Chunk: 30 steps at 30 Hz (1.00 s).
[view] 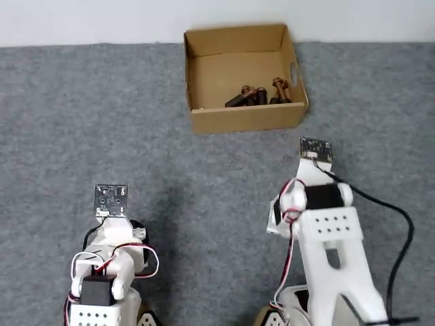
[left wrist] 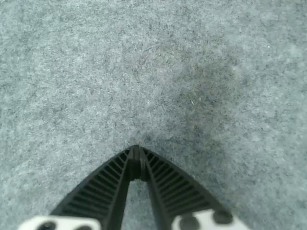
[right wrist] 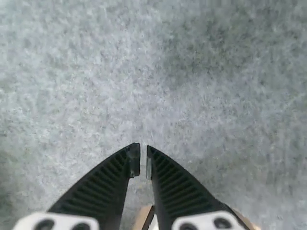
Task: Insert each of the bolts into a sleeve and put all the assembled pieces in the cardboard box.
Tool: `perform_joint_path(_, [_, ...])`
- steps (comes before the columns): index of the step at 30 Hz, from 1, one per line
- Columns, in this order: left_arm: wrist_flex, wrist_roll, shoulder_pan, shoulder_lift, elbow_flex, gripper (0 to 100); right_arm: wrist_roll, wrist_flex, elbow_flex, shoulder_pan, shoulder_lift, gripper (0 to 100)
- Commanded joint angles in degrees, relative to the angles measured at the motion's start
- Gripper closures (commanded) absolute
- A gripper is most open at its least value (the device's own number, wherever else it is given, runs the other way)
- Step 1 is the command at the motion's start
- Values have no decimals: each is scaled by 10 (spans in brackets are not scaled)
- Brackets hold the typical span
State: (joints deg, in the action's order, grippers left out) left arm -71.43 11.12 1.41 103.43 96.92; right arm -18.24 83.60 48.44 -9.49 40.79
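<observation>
The cardboard box (view: 248, 119) stands open at the far middle of the table. Several dark sleeves with copper-coloured bolts (view: 259, 95) in them lie in its near right corner. My left gripper (left wrist: 137, 149) hangs shut and holds nothing, low over bare felt at the near left. My right gripper (right wrist: 142, 149) is shut to a hairline gap with nothing in it, over the felt well short of the box. In the high view the wrist boards of the left arm (view: 111, 201) and the right arm (view: 317, 151) cover the fingers.
Grey felt (view: 204, 190) covers the whole table. A black cable (view: 401, 231) trails from the right arm toward the near right edge. A white wall runs behind the box.
</observation>
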Motion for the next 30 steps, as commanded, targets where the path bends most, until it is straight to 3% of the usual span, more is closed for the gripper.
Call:
perform_joint_path(1, [-4,-2,1,5,-5,994,-6,-45,40,0,44,987])
perform_joint_path(21, [-4,-2,1,5,-5,994,-6,-274,318,0,221,985])
perform_joint_path(30, [-4,-2,1,5,-5,994,-6,-284,412,6,366,987])
